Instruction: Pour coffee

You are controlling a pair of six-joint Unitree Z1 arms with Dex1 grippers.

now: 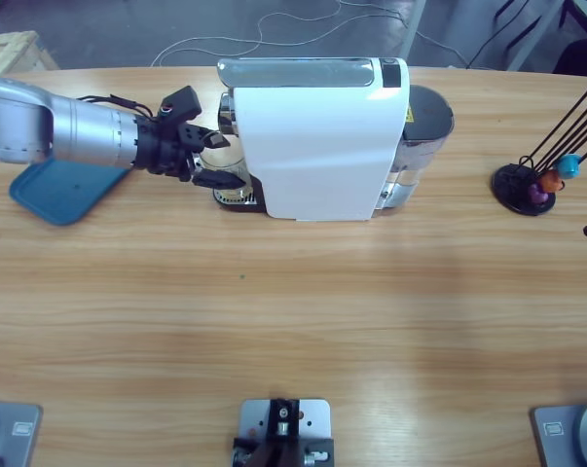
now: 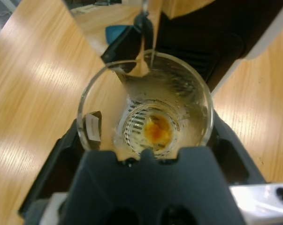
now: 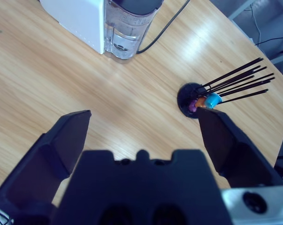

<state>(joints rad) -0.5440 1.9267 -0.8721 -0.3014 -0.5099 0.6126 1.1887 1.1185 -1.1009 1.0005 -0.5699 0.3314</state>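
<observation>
A white coffee machine (image 1: 322,136) stands at the middle back of the table. My left gripper (image 1: 218,160) comes in from the left and is shut on a clear glass (image 1: 229,156), holding it at the machine's front, below the spout. In the left wrist view I look down into the glass (image 2: 108,84), with my left gripper (image 2: 146,136) closed around it. A small pool of amber coffee (image 2: 156,130) lies at its bottom, and the spout (image 2: 146,23) hangs just above the rim. My right gripper (image 3: 143,117) hovers open over bare table, holding nothing.
A teal tray (image 1: 59,190) lies under the left arm at the table's left. A black capsule stand (image 1: 531,185) with long rods and coloured capsules sits at the right, also seen as the capsule stand (image 3: 197,101). The machine's water tank (image 3: 125,33) and cable lie beyond.
</observation>
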